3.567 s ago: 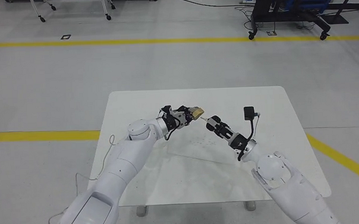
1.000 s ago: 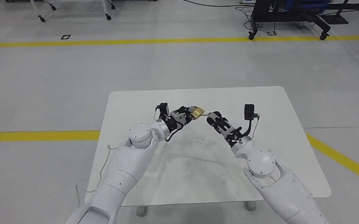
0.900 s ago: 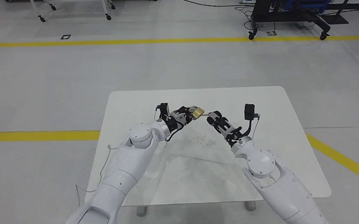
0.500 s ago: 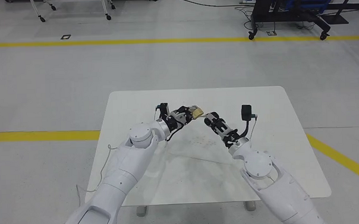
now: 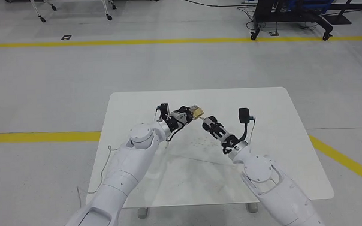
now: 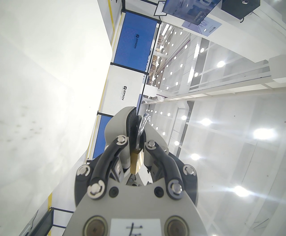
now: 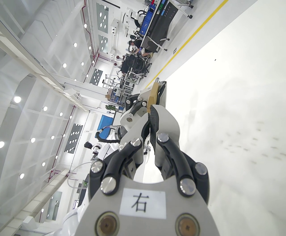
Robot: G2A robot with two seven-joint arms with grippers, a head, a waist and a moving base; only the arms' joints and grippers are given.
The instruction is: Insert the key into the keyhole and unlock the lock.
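Above the middle of the white table (image 5: 272, 158) my left gripper (image 5: 187, 114) is shut on a small brass padlock (image 5: 197, 112). In the left wrist view the padlock's brass body (image 6: 134, 162) sits between the fingers, with the silver shackle (image 6: 143, 124) running toward the tips. My right gripper (image 5: 206, 122) reaches close to the padlock from the other side, shut on the key, whose blade shows between the tips and the padlock. In the right wrist view the padlock (image 7: 153, 95) is just beyond the right gripper's tips, with the left gripper (image 7: 134, 107) behind it.
Both arms meet over the table's centre, well above its surface. The tabletop bears faint dark smudges (image 7: 252, 143). Its far edge (image 5: 198, 91) and right edge (image 5: 305, 138) lie well away from the grippers. A wheeled rack (image 5: 291, 19) stands on the floor far behind.
My right gripper has moved left and slightly toward the padlock, with a small gap still between its tips and the lock. The left gripper has held the padlock almost still.
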